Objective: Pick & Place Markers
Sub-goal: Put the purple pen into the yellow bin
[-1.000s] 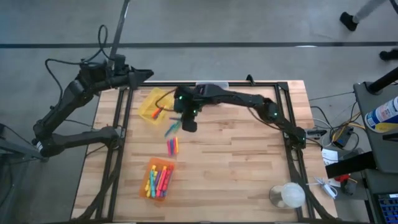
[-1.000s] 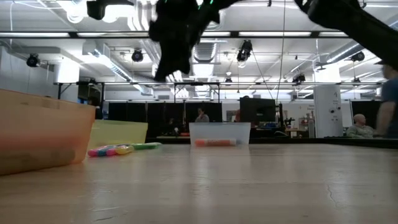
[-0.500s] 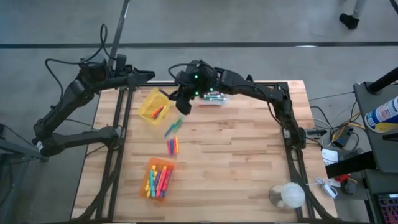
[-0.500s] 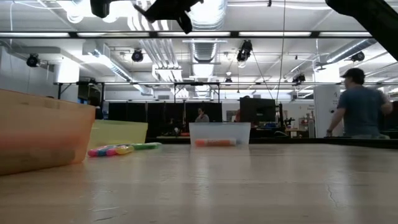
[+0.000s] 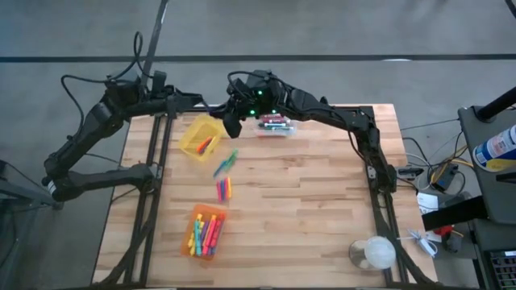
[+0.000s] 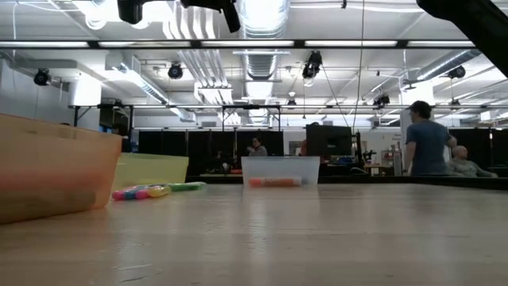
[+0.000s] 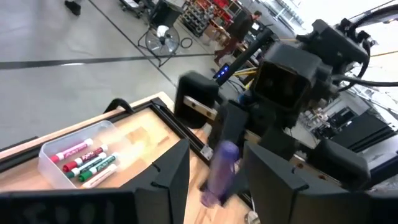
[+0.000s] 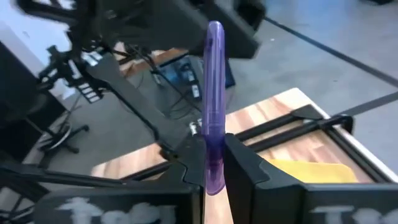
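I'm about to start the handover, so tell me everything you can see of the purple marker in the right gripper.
The purple marker is a slim, glossy, translucent-looking plastic stick with a rounded tip. The right gripper is shut on its lower end, one dark finger on each side, so most of its length sticks out past the fingertips. It is held in the air near the table's far left corner, pointing toward the open left gripper, which touches nothing. No label is readable.
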Tool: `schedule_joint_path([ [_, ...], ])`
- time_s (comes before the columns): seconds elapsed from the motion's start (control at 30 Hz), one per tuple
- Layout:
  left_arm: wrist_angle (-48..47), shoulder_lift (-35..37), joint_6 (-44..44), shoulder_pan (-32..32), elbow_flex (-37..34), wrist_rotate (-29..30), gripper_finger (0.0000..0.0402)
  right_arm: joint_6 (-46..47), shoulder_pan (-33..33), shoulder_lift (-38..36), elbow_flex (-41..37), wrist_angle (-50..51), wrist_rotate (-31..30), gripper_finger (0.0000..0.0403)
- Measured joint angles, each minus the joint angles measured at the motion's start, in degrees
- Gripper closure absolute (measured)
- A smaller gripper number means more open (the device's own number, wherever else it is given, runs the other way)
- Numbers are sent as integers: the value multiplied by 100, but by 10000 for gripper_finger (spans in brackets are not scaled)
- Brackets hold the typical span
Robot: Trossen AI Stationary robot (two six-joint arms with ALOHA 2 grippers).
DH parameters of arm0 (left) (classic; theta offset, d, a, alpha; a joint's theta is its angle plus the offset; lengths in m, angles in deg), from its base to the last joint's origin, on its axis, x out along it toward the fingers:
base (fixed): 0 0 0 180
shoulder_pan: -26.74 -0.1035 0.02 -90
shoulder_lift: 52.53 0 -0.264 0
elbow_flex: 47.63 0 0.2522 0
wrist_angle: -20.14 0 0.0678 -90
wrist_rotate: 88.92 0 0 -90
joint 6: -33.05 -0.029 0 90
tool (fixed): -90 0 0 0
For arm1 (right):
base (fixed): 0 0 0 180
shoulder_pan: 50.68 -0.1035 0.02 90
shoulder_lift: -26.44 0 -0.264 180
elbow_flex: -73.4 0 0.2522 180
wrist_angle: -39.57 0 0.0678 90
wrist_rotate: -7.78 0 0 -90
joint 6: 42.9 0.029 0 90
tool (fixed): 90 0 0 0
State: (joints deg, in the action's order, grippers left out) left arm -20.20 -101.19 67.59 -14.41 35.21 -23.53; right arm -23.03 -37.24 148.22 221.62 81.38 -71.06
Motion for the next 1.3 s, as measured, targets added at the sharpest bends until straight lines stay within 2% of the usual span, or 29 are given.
schedule_joint_path([
  [0.3,-6,-160,150,121,-103,-10,266,81,6,10,0,-89,-20,377],
  [0.43,18,-172,215,121,-115,5,306,117,16,17,0,-88,-22,374],
  [0.6,24,-168,221,121,-136,13,373,122,15,21,0,-92,-84,350],
  [0.8,-19,-166,224,121,-140,115,375,121,14,21,0,-131,-88,333],
  [1.0,-242,-151,179,111,-144,782,368,113,-62,19,0,296,-52,309],
  [1.3,-1787,-433,-380,107,-294,2139,368,-244,-324,6,0,853,-16,272],
])
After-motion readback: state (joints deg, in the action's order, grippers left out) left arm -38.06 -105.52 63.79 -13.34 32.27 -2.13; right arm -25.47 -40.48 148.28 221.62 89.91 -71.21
